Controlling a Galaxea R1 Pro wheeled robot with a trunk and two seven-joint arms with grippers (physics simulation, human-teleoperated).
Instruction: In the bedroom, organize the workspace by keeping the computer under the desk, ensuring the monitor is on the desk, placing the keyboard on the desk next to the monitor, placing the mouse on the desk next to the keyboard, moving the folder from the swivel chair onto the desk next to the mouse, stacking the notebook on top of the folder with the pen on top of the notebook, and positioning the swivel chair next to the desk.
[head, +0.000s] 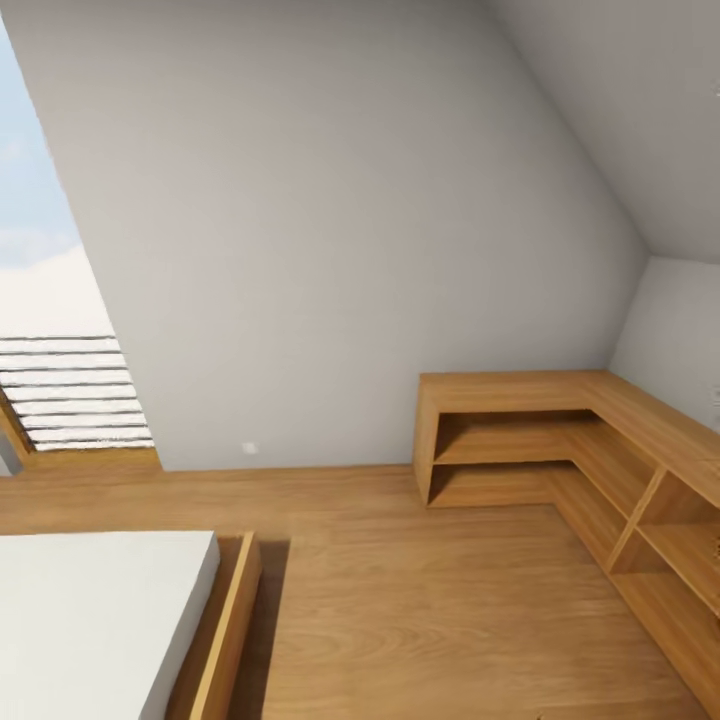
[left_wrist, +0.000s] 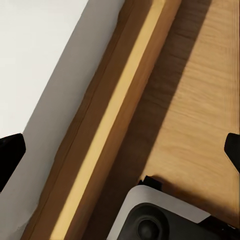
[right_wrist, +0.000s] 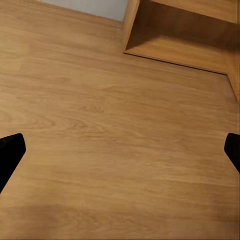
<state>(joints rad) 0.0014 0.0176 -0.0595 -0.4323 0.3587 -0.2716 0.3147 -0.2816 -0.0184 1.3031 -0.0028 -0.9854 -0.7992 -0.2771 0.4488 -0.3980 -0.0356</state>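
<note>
Both wide-spread grippers, left (left_wrist: 120, 145) and right (right_wrist: 120, 145), hang empty, the left over the bed's edge and frame rail, the right over the oak-plank floor (head: 420, 600); desk direction from either arm unknowable.

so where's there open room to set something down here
The widest bare stretch is the wooden floor between the bed and the corner shelf unit. The shelf's top and open compartments look bare too. It narrows beside the bed frame.
</note>
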